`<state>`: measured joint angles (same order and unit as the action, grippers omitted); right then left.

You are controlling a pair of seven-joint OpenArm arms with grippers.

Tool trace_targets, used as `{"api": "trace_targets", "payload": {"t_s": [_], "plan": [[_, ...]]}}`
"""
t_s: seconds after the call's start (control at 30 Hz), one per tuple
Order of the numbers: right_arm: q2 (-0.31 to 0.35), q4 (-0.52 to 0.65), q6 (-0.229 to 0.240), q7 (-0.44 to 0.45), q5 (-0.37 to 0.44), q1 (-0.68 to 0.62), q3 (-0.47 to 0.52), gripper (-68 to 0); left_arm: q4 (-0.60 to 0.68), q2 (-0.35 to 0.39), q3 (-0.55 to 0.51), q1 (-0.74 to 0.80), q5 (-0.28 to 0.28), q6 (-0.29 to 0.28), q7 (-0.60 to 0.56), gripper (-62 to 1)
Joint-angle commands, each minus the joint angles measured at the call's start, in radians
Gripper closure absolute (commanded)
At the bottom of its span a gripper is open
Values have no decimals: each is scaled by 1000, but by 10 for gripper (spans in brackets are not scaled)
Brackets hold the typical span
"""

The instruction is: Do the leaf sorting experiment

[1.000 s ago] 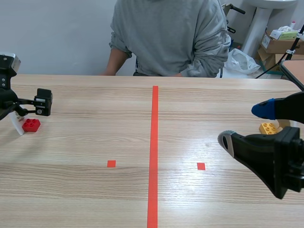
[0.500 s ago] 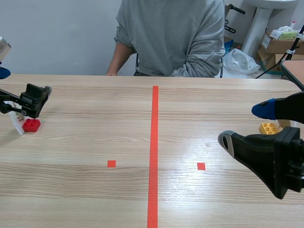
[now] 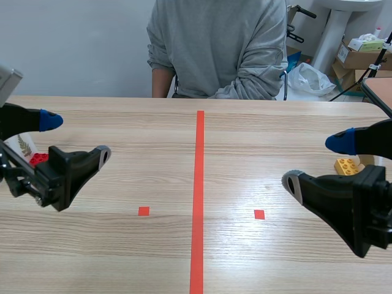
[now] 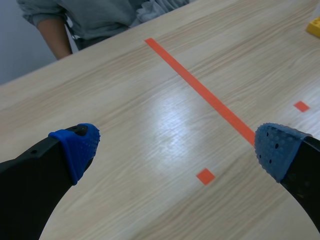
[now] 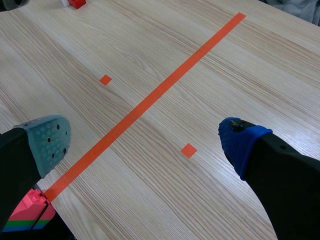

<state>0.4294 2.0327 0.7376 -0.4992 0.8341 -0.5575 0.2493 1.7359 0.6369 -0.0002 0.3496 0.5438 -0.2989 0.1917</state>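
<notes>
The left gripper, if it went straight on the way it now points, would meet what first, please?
Probably just the bare table near the small orange-red square mark; nothing lies between that spot and the left gripper, fingers open, though depth is hard to judge.

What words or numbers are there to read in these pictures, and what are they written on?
No word or number can be read anywhere in these pictures.
cardboard boxes behind the table: any print on them is too small to read.
white card next to the red brick: it shows a small leaf picture, with no letters that can be made out.
yellow brick: no writing shows.
</notes>
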Motion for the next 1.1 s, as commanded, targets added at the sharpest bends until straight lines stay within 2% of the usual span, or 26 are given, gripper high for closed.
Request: {"api": "trace_targets", "payload": {"t_s": [0.0, 0.17, 0.33, 0.4, 0.57, 0.7, 1.07], "plan": [[9, -1, 8, 11, 7, 10, 5, -608, 25, -6, -45, 27, 29, -16, -11, -623], [9, -1, 8, 11, 7, 9, 5, -608, 89, -16, -146, 156, 90, -42, -11, -623], [9, -1, 8, 11, 7, 9, 5, -608, 94, -25, -216, 237, 134, -63, -17, -623], [9, -1, 8, 11, 6, 9, 5, -608, 94, -26, -236, 255, 153, -89, -17, -623], [9, -2, 8, 10, -6, 9, 5, -608, 94, -27, -252, 271, 156, -103, -16, -623], [9, -19, 8, 11, -18, 9, 5, -608, 94, -27, -252, 271, 156, -144, -13, -623], [9, -92, 8, 54, -21, 10, 5, -608, 94, -27, -252, 270, 151, -161, -18, -623]]}}
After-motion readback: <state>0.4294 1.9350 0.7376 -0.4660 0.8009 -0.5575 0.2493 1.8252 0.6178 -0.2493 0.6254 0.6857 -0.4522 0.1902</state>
